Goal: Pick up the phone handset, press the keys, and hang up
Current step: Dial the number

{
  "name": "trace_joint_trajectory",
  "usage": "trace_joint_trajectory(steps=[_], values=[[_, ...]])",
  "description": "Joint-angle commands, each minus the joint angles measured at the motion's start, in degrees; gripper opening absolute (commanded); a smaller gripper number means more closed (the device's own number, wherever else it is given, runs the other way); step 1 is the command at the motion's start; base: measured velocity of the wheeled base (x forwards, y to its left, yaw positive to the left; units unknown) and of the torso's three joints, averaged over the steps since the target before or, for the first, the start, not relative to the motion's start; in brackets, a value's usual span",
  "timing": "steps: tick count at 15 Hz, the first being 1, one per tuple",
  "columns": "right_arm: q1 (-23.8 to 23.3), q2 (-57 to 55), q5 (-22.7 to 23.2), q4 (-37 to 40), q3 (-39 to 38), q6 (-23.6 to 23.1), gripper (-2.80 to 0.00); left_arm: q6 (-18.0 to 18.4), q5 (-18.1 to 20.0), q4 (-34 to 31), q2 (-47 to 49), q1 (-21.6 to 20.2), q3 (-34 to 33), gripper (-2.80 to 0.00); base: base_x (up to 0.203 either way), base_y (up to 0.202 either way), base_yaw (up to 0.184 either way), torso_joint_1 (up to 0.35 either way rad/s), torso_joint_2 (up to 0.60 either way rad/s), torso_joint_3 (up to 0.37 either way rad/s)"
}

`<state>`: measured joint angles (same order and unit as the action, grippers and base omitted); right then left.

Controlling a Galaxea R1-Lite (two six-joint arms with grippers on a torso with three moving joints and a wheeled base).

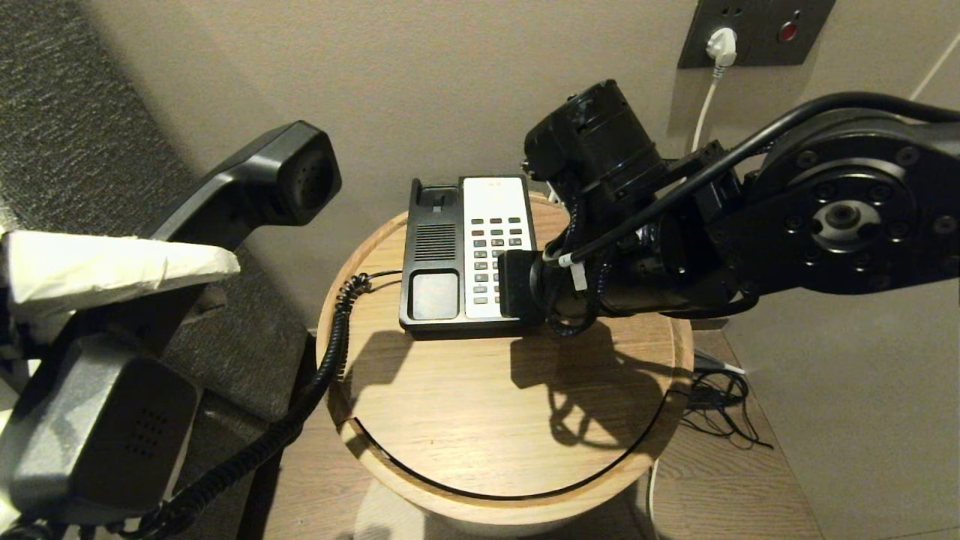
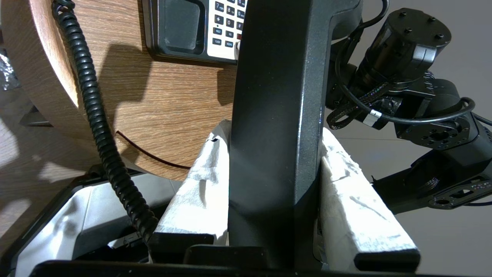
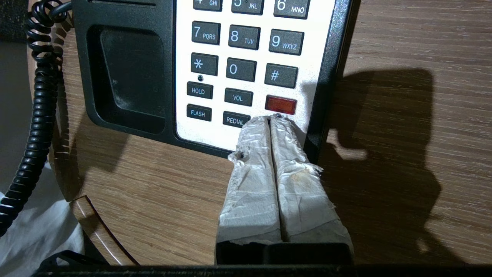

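Black phone handset (image 1: 247,187) is clamped in left gripper (image 2: 275,154) fingers; right gripper (image 3: 271,120) fingers pressed together at the keys (image 3: 238,69).

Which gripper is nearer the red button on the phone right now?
Right. The right gripper, fingers pressed together, has its tips at the faceplate just below the red button. The left gripper is off the table's edge, holding the phone handset.
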<state>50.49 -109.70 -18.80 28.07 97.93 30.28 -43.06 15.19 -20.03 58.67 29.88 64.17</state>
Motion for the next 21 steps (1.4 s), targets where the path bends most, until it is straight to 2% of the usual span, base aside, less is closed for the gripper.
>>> trace_joint_trajectory(steps=[1, 16, 21], values=[[-0.31, -0.34, -0.18, 0.31, -0.1, 0.13, -2.8, -0.27, 0.1, -0.1, -0.04, 0.0, -0.01, -2.8, 0.0, 0.0, 0.0, 0.0, 0.0, 0.0], [-0.84, 3.26, -0.19, 0.46, -0.64, -0.12, -2.8, -0.17, 0.1, 1.03, -0.14, 0.09, -1.59, -2.8, 0.0, 0.0, 0.0, 0.0, 0.0, 0.0], [-0.84, 13.16, -0.19, 1.75, -4.62, 2.72, -2.8, 0.89, 0.24, 0.87, 0.75, 0.94, -0.23, -2.8, 0.0, 0.0, 0.0, 0.0, 0.0, 0.0]])
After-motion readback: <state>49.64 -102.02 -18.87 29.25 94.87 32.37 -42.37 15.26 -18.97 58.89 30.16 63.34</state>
